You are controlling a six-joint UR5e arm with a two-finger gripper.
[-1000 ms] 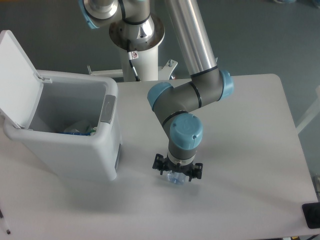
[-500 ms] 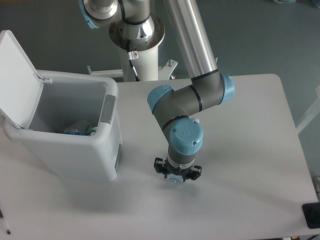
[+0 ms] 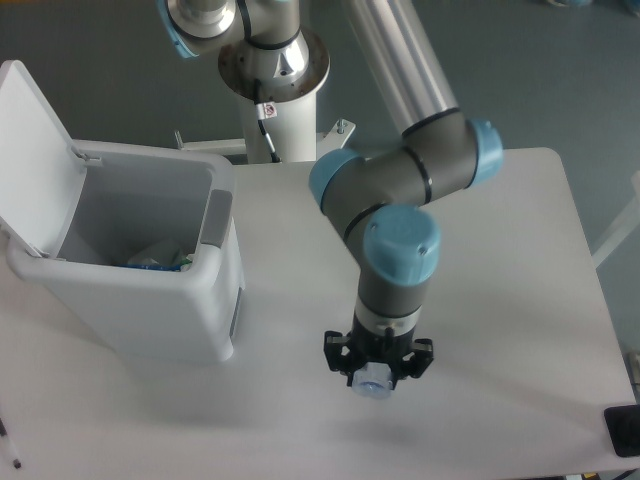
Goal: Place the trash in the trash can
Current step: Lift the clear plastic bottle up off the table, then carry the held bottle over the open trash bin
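The gripper (image 3: 377, 372) points straight down over the table (image 3: 520, 300), with bare tabletop on all sides of it and the table's near edge not far below it in the view. Clamped under it is the bottle (image 3: 373, 381), a small clear bluish lump mostly hidden by the gripper, so its long axis cannot be told. The bin (image 3: 140, 270) stands well to the gripper's left, lid (image 3: 35, 160) tipped open, with the wrapper (image 3: 158, 260) lying inside.
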